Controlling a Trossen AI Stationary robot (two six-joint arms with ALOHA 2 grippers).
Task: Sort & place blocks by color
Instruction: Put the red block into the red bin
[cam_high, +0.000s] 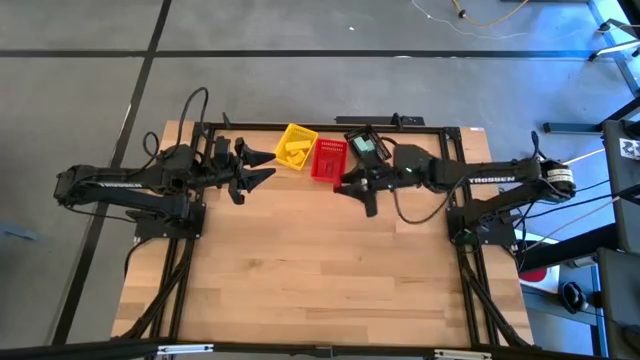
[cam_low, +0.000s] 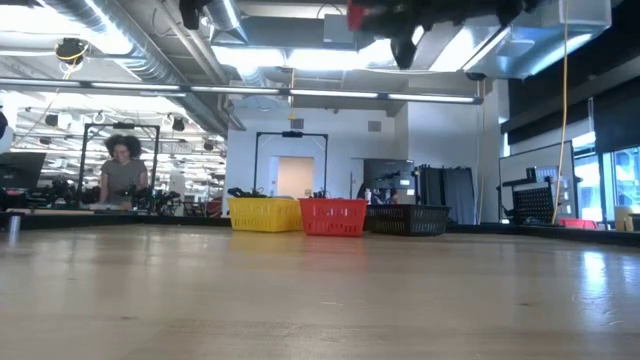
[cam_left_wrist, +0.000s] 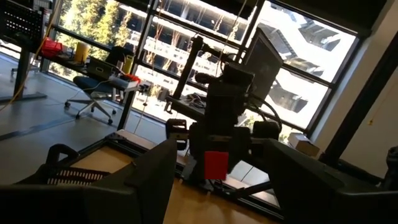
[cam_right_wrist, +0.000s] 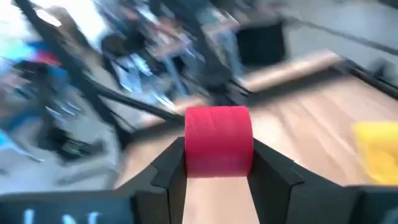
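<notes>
A red block (cam_right_wrist: 219, 140) sits between the fingers of my right gripper (cam_right_wrist: 219, 163), which is shut on it. In the high view my right gripper (cam_high: 347, 184) hovers just in front of the red basket (cam_high: 328, 158). The low view shows the red block (cam_low: 368, 16) high above the table. My left gripper (cam_high: 262, 166) is open, empty, raised, left of the yellow basket (cam_high: 297, 145), and points toward the right arm. Yellow pieces lie in the yellow basket. The left wrist view also shows the red block (cam_left_wrist: 216, 165) in the right gripper. My right gripper pinches the red block by two opposite side faces (cam_right_wrist: 193, 149) between its two fingers (cam_right_wrist: 171, 165). The block's front face sticks out past the fingertips. The block is lifted clear of the table.
Three slatted baskets stand in a row at the table's far edge: yellow (cam_low: 265, 213), red (cam_low: 332, 215) and black (cam_low: 408, 218); the black basket (cam_high: 365, 145) lies partly under the right arm. Bare wood (cam_high: 320, 270) fills the near half. A person (cam_low: 122, 172) is in the room beyond.
</notes>
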